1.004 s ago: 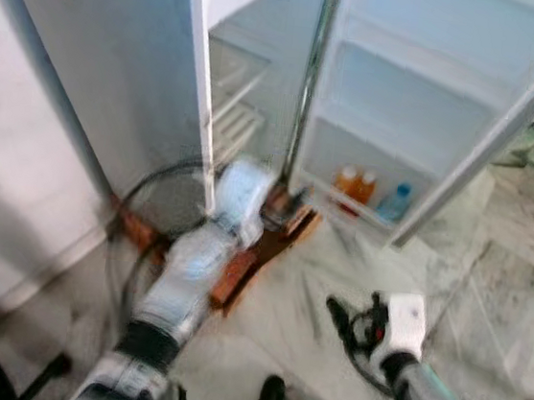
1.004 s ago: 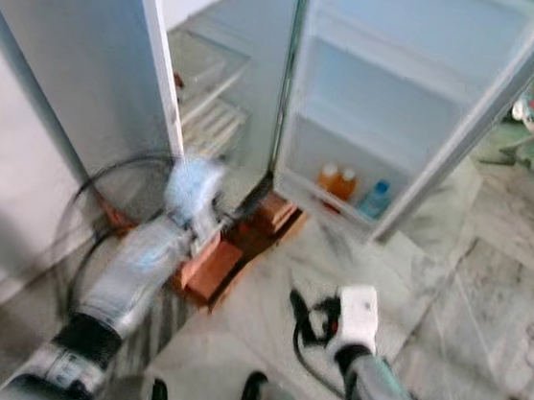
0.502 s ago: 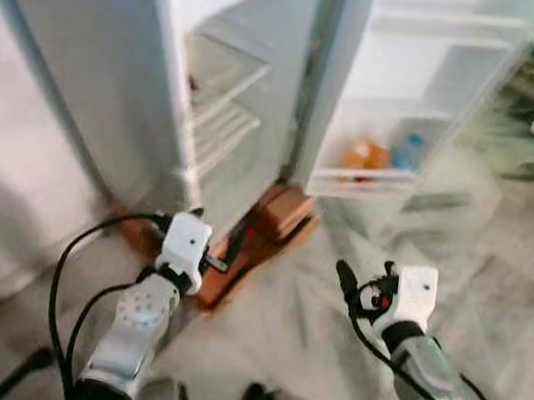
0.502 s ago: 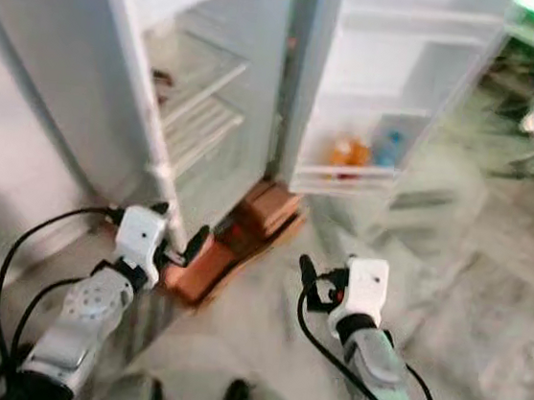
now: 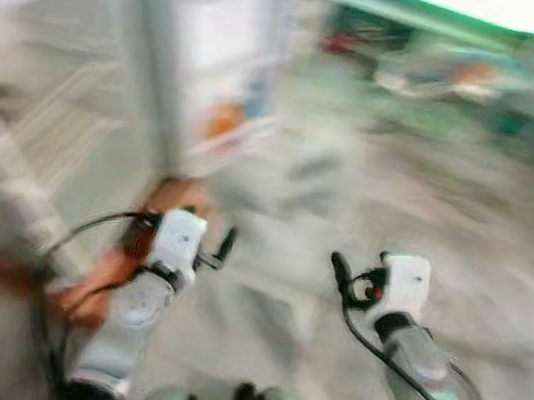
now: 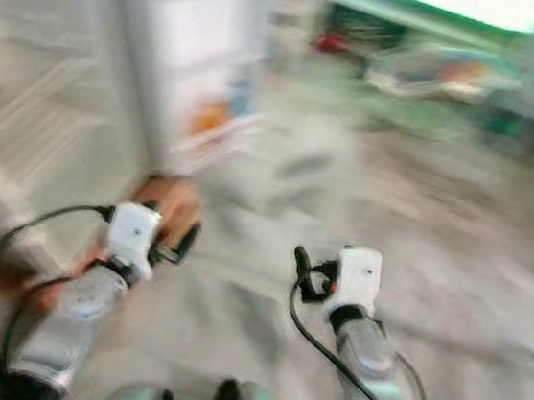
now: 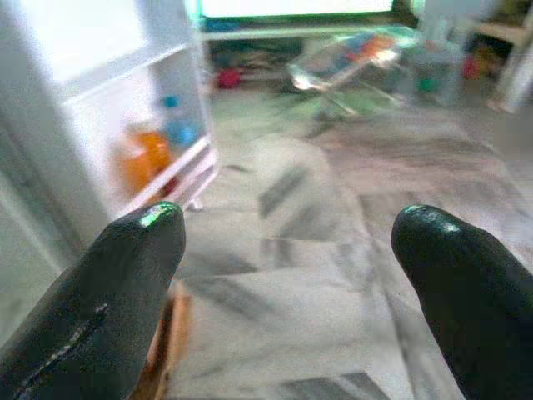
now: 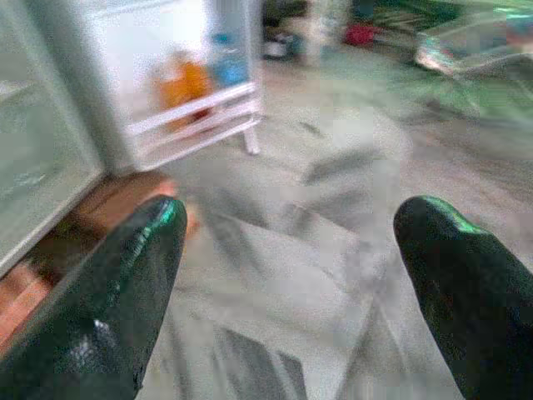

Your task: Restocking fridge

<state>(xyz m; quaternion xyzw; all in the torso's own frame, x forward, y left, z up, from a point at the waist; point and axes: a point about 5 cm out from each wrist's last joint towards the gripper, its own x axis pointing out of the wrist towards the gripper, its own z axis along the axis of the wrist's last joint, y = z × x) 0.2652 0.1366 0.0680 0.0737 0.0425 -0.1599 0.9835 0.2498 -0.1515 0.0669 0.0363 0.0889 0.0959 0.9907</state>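
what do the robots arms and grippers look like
Two silver arms end in white boxy wrist blocks with looping black cables. The left gripper and right gripper each have two long, glossy black fingers with rounded tips. A small red spot marks the right wrist.

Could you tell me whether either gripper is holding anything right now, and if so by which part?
Nothing is held. The left gripper and the right gripper are both open, with only bare floor between their fingers.
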